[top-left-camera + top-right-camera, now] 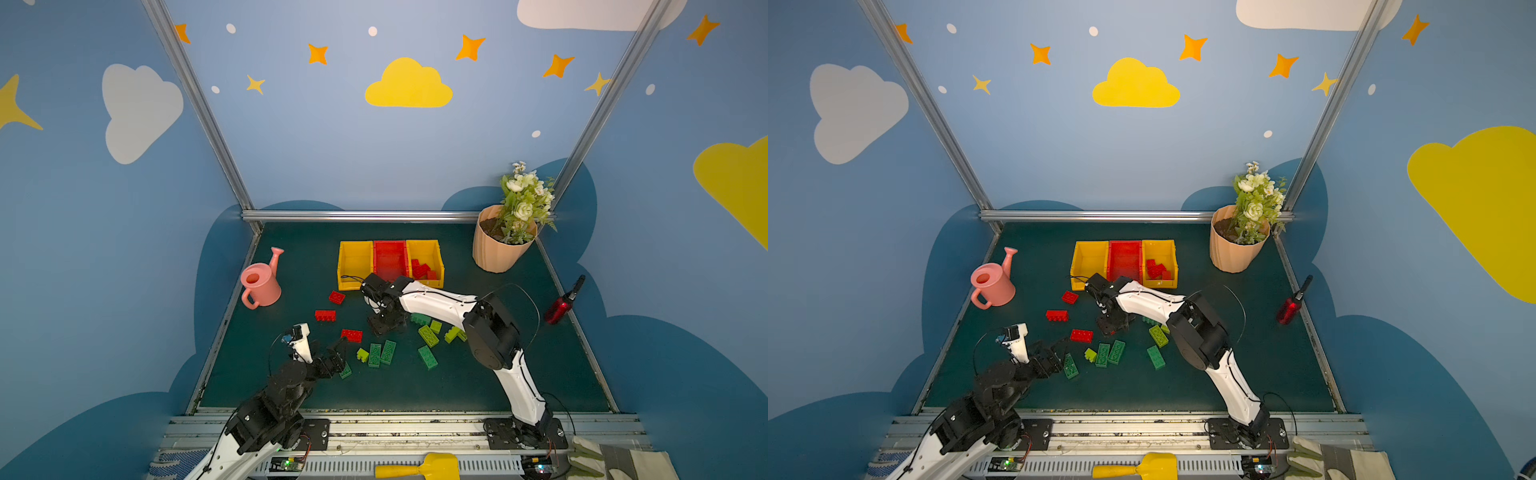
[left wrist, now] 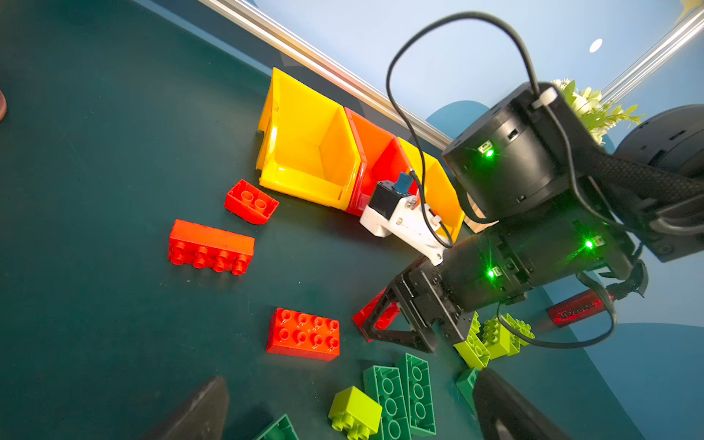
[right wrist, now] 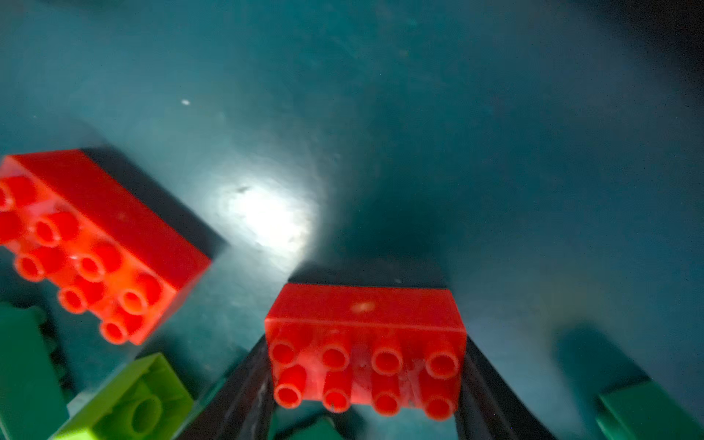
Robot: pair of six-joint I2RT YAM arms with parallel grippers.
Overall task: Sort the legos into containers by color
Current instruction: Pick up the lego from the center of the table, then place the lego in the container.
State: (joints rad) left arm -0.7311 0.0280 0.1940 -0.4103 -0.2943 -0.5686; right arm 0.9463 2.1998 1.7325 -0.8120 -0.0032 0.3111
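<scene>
Legos (image 1: 428, 357): most lay on the mat when I checked; I judged the sorting well short of half done.
Left gripper (image 1: 343, 354): fingers spread wide and holding nothing, with a dark green brick (image 1: 345, 371) just beside one fingertip.
Loose red bricks (image 1: 325, 316): three, just past the left fingertips, unsorted.
Left yellow bin (image 1: 341, 266): further beyond those fingers; it looked empty.
Red bin (image 1: 390, 259): just behind the right fingers; I saw nothing in it.
Right gripper (image 1: 386, 328): fingers pressed against both short ends of a red brick (image 3: 365, 343); I could not tell whether it had left the mat.
Right yellow bin (image 1: 422, 245): held a few binned red bricks (image 1: 422, 270), the only ones sorted.
Lime bricks (image 1: 428, 336): scattered with the dark greens between the two sets of fingers and out past the right ones; none binned.
Remaining: I reckoned four reds, then both greens.
</scene>
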